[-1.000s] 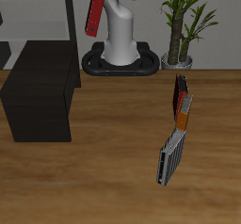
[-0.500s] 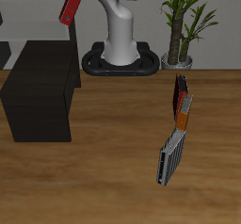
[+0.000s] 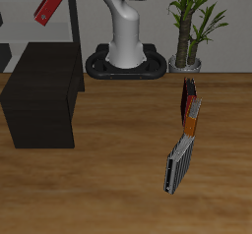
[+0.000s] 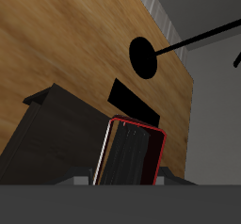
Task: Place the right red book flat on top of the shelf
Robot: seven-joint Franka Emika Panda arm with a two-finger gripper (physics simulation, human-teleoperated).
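Wood floor, arm raised high over shelf [image 3: 41, 92], pincer [image 4: 127, 176] clamping right red book [image 3: 53, 2] (tilted)

warm brown wood-plank desk [image 3: 98, 194], grain running crosswise. potted green leafy plant in a grey pot [image 3: 187, 27] at the back. tall grey open-frame shelving unit [image 3: 20, 17] at the back corner, dark frame bars. pale grey wall [image 4: 212, 105] behind. even, soft light; faint shadows.
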